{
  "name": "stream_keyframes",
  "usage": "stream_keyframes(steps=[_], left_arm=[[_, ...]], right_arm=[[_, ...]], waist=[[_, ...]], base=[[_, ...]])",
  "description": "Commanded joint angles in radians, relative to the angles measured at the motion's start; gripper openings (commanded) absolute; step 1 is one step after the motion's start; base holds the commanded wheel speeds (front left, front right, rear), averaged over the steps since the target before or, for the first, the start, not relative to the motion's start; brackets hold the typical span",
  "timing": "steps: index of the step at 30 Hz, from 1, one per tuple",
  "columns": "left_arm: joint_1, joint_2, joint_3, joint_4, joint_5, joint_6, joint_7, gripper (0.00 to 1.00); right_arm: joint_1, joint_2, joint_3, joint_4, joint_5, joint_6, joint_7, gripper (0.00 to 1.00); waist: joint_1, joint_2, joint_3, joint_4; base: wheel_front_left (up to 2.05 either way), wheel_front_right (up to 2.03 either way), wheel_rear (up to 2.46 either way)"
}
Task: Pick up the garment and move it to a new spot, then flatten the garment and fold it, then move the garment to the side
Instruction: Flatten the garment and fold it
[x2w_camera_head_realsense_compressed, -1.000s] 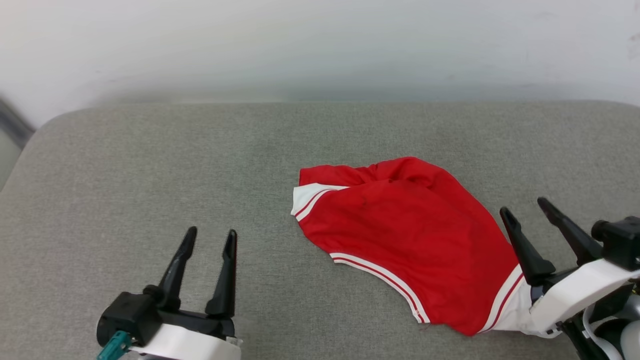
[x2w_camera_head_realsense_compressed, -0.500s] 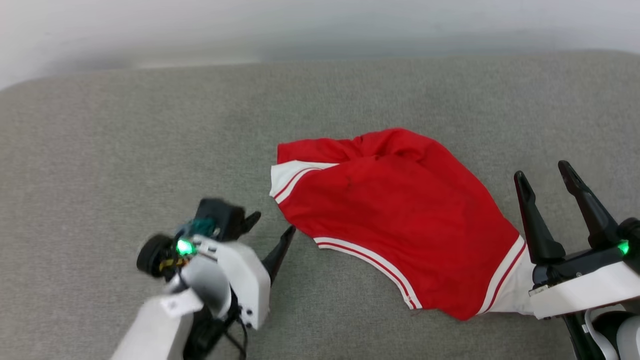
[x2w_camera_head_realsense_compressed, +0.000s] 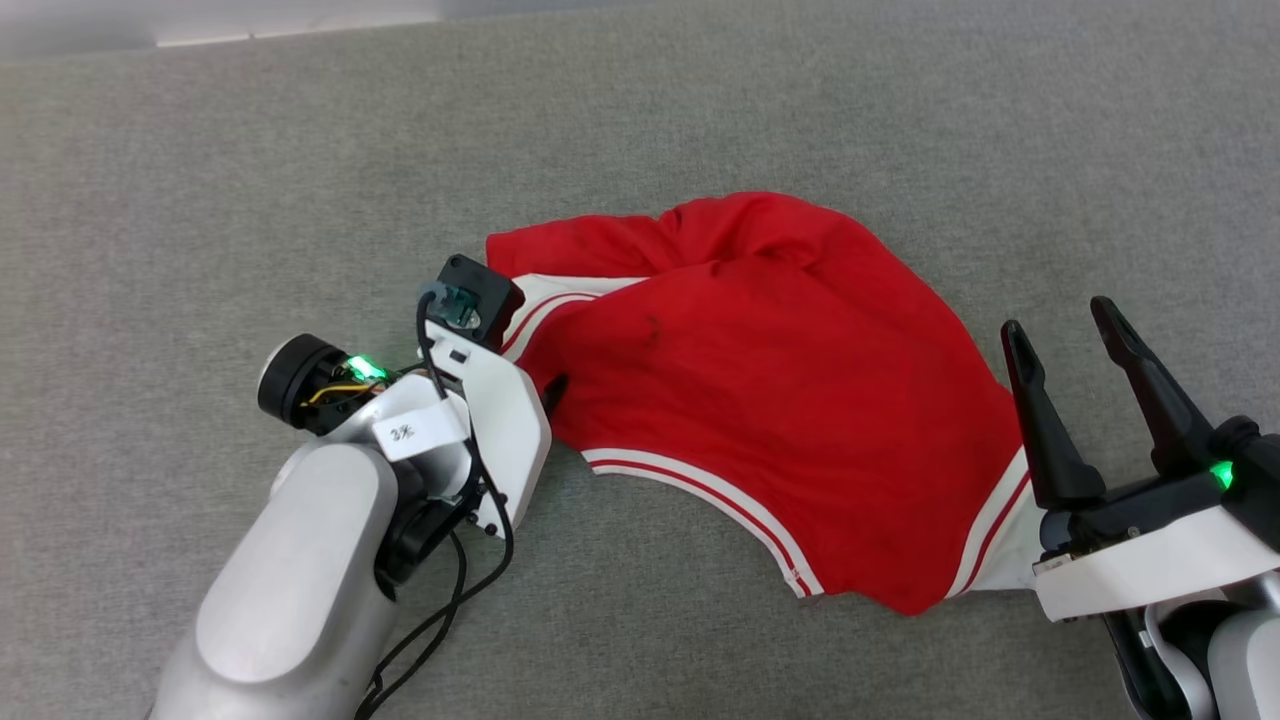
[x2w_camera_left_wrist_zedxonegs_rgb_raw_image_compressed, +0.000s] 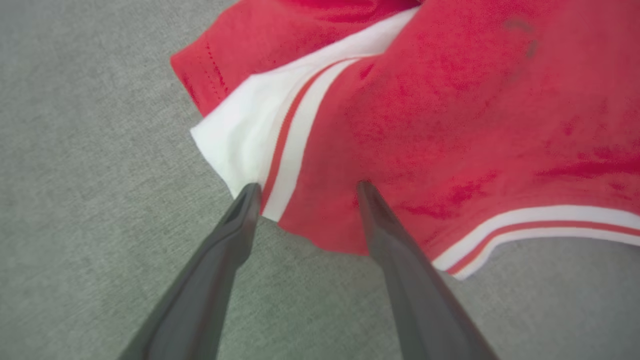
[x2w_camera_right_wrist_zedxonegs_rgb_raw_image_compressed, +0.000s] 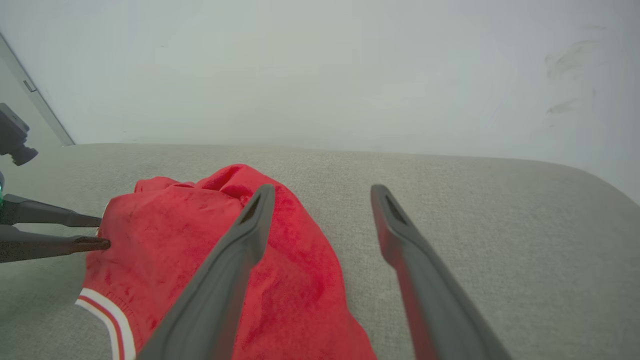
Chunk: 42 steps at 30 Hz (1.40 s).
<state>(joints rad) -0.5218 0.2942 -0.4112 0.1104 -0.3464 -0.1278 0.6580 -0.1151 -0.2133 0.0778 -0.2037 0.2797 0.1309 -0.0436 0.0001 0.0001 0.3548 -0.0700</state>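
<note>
**Head view.** The garment (x2w_camera_head_realsense_compressed: 780, 400) – a red jersey with white, red-striped trim – is shown crumpled on the grey, fabric-covered bench (x2w_camera_head_realsense_compressed: 200, 180), filling the centre and right of the frame. Its striped hem (x2w_camera_head_realsense_compressed: 700, 490) curves along the lower edge. The left arm is seen entering from the lower left, with its wrist over the garment's left edge. The right gripper (x2w_camera_head_realsense_compressed: 1056, 318) is placed at the lower right, just beside the garment's right edge. Its 2 fingers point up the frame and its jaws are spread with nothing between them.

**Left wrist view.** The left gripper (x2w_camera_left_wrist_zedxonegs_rgb_raw_image_compressed: 307, 186) is shown with jaws spread wide, pinching nothing. 1 fingertip is set at the edge of the white sleeve (x2w_camera_left_wrist_zedxonegs_rgb_raw_image_compressed: 235, 140) and the other over the red cloth above the hem, so that a corner of the garment is straddled. Whether the tips press into the cloth cannot be told.

**Right wrist view.** 1 finger of the right gripper is seen over the red cloth at centre and the other over bare bench. At the left edge, the 2 fingertips of the left gripper are seen meeting the garment's side. A pale wall (x2w_camera_right_wrist_zedxonegs_rgb_raw_image_compressed: 320, 75) is seen behind the bench.
</note>
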Motion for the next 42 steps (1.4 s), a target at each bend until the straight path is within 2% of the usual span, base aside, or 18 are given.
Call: stream_keyframes(steps=[1,7,8,9,12,19,25,35,42], left_arm=[[-0.022,-0.001,-0.01,0.028,0.003,0.0,0.007,1.0],[-0.024,0.011,-0.067,0.14,-0.022,-0.002,0.054,1.0],[-0.016,0.015,-0.077,0.155,-0.03,-0.002,0.063,0.6],[-0.008,0.018,-0.086,0.166,-0.038,-0.002,0.069,0.0],[0.008,0.024,-0.114,0.177,-0.065,-0.003,0.063,0.0],[0.057,0.047,-0.092,0.144,-0.101,0.006,-0.031,0.0],[0.158,0.098,-0.058,0.037,-0.116,0.046,-0.054,0.0],[0.427,0.228,0.013,-0.192,-0.15,0.135,-0.037,0.0],[0.559,0.197,-0.063,-0.239,-0.147,0.146,-0.041,0.0]], right_arm=[[-0.013,0.009,0.002,0.003,-0.004,0.0,-0.005,1.0],[-0.023,0.015,0.004,0.011,-0.014,0.0,-0.01,1.0],[-0.023,0.016,0.002,0.012,-0.016,0.0,-0.009,1.0],[-0.022,0.017,0.001,0.013,-0.018,0.0,-0.008,1.0],[-0.019,0.017,0.002,0.017,-0.025,0.0,-0.003,1.0],[0.0,0.011,0.004,0.035,-0.027,0.0,0.012,1.0],[0.027,0.011,0.007,0.053,-0.017,0.0,0.019,1.0],[0.062,0.019,0.016,0.071,-0.01,0.0,0.047,1.0],[0.077,0.03,0.03,0.095,-0.006,0.0,0.059,1.0]], waist=[[-0.0001,-0.0001,0.018,-0.011],[-0.0001,-0.0001,0.033,-0.015],[-0.0001,-0.0001,0.033,-0.013],[-0.0001,-0.0001,0.033,-0.011],[-0.0001,-0.0001,0.024,0.001],[-0.0001,-0.0001,-0.039,0.043],[-0.0001,-0.0001,-0.119,0.093],[-0.0001,-0.0001,-0.199,0.169],[-0.0001,-0.0001,-0.23,0.182]], base=[[0.0,0.0,0.0],[0.0,0.0,0.0],[0.0,0.0,0.0],[0.0,0.0,0.0],[0.0,0.0,0.0],[0.0,0.0,0.0],[0.0,0.0,0.0],[0.0,0.0,0.0],[0.0,0.0,0.0]])
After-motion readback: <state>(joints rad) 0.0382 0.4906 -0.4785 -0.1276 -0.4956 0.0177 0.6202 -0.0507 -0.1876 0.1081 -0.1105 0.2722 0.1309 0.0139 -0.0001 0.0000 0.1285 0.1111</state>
